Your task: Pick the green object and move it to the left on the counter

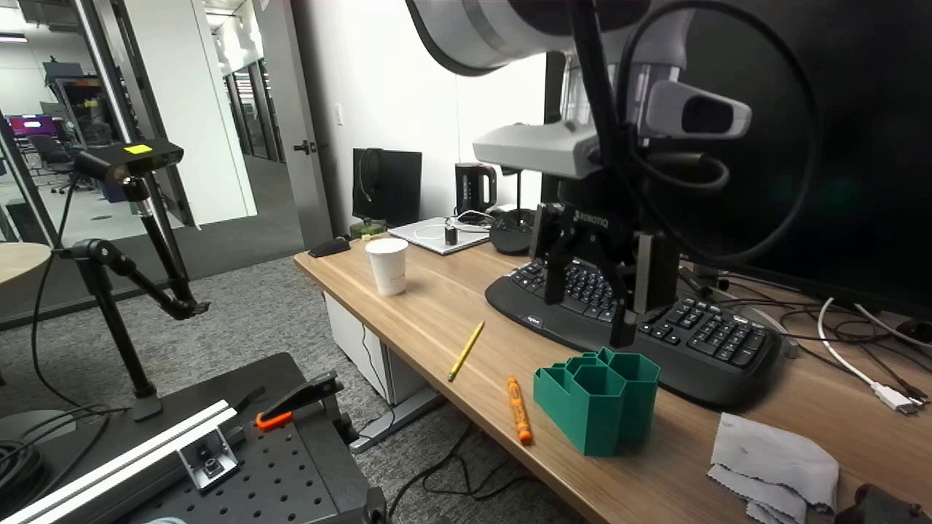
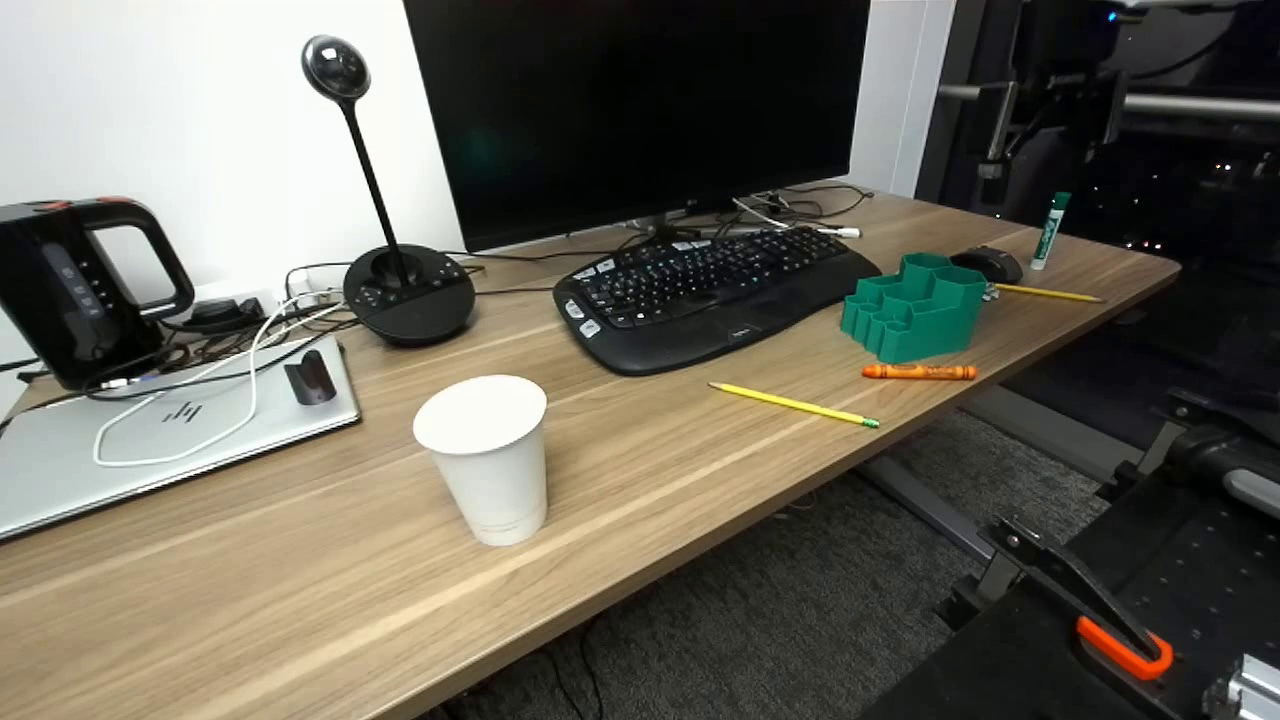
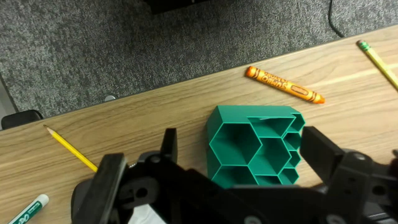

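Jaws spread wide across the wrist view's lower half; right of centre, the green holder point(image 3: 253, 144) stands on the tabletop point(image 3: 174, 109).

The tabletop point(image 2: 620, 480) has a smooth wood-grain finish, with a soft, satiny look to it. On it, the green holder point(image 1: 593, 411) is thin-walled plastic, smooth and only slightly shiny. The keyboard point(image 2: 700, 300) is black plastic, its palm rest fairly matt. That cup point(image 2: 495, 465) looks like plain white paper — smooth and dull — and the cloth point(image 1: 772, 462) is matt grey fabric. I'd call the laptop point(image 2: 185, 430) lid silvery metal, or a finish like it; the kettle point(image 2: 75, 290) seems dark plastic. The monitor point(image 2: 640, 110) screen carries a faint greenish reflection. The tool point(image 1: 588, 316) is mostly matt black, with a grey metal-looking strip. Below, the carpet point(image 3: 124, 56) is rough and speckled.
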